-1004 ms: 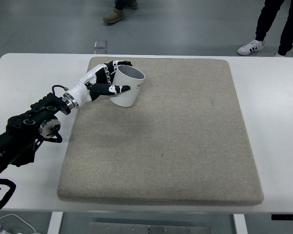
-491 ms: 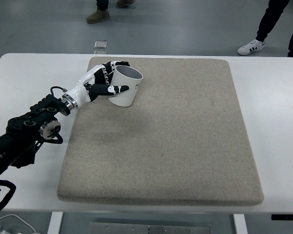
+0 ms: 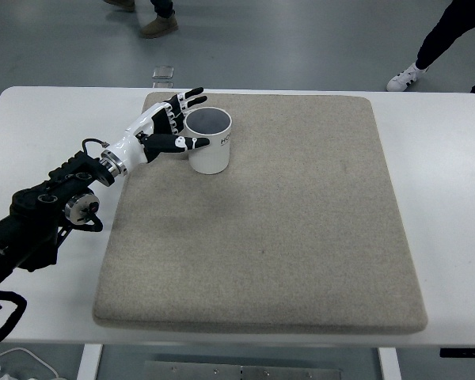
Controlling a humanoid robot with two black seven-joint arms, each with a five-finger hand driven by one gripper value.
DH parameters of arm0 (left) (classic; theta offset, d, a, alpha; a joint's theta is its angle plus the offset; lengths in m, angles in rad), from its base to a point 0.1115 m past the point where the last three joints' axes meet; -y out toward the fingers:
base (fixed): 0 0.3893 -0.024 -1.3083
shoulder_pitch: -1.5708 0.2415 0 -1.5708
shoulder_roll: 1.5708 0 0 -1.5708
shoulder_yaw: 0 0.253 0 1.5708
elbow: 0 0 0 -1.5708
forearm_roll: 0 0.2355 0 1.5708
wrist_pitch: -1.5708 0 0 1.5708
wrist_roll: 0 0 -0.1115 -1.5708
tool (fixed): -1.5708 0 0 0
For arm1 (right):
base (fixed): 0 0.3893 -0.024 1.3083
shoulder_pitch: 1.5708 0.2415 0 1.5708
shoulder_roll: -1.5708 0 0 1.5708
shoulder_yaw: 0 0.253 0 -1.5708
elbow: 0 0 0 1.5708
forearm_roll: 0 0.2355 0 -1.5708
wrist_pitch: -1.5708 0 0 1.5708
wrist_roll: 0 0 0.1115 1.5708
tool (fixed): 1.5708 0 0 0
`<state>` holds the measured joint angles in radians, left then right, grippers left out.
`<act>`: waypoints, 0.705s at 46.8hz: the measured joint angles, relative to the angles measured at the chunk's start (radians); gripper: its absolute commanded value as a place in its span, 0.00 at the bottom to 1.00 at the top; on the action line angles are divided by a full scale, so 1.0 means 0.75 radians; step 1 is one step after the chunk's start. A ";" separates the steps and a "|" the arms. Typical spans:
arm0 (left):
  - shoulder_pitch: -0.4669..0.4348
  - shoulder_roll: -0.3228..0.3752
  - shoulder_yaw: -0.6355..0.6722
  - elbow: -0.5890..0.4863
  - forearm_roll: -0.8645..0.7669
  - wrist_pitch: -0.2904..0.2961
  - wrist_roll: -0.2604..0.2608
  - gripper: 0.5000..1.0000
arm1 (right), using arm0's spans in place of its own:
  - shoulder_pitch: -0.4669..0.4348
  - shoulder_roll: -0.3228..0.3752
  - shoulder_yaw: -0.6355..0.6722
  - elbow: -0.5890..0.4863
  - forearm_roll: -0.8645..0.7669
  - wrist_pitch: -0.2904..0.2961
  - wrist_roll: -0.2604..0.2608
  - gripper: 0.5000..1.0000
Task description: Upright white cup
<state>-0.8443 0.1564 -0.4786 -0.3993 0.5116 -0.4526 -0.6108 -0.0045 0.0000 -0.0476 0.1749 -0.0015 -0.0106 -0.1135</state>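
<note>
Cup [image 3: 208, 142] upright on mat [image 3: 301, 222]; left hand's fingers [image 3: 182, 101] spread — just beside it.

The white cup [image 3: 208, 141] hides part of the left hand [image 3: 160, 131], and its dark print is only partly in view.

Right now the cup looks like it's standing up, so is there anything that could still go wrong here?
The white cup stands upright on the beige mat, but the left hand is still right beside it, fingers spread and thumb along its side. If the hand pulls back carelessly, a finger could catch the rim and tip the cup over again. The cup also sits near the mat's far left corner, so a sideways nudge might push it toward the edge.
</note>
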 measured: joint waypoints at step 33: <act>-0.020 0.085 -0.063 -0.170 -0.007 -0.017 0.000 0.99 | 0.000 0.000 0.000 0.000 0.000 0.000 0.000 0.86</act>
<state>-0.8594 0.2202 -0.5259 -0.5265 0.5064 -0.4650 -0.6109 -0.0047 0.0000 -0.0476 0.1749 -0.0015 -0.0106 -0.1135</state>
